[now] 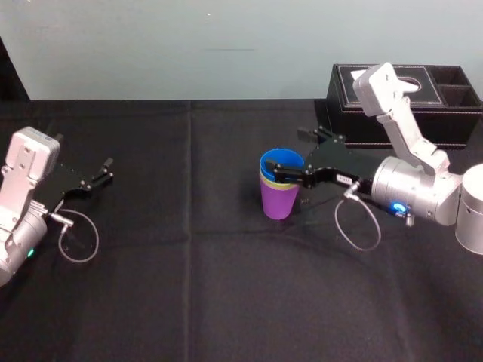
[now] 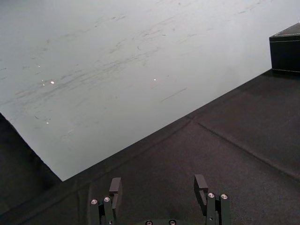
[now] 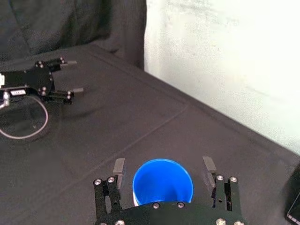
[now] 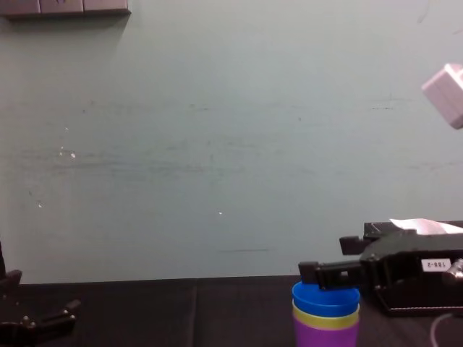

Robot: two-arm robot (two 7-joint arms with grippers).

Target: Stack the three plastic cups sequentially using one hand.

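Our right gripper (image 3: 163, 164) stands wide open around the blue cup (image 1: 278, 160), nested atop the green cup (image 1: 269, 179) and purple cup (image 1: 278, 202) mid-table, left gripper (image 1: 111, 169) parked open far left, so retreating crookedly we could snag the rim and topple them.

Cups (image 1: 280, 188): smooth plastic, slight sheen. Counter (image 1: 189, 294) w/ matt black cloth, creased. Tissue box (image 1: 361, 113): stitched black leather-look.

Lab: black-clothed table (image 1: 189, 302), bare wall (image 1: 151, 45)
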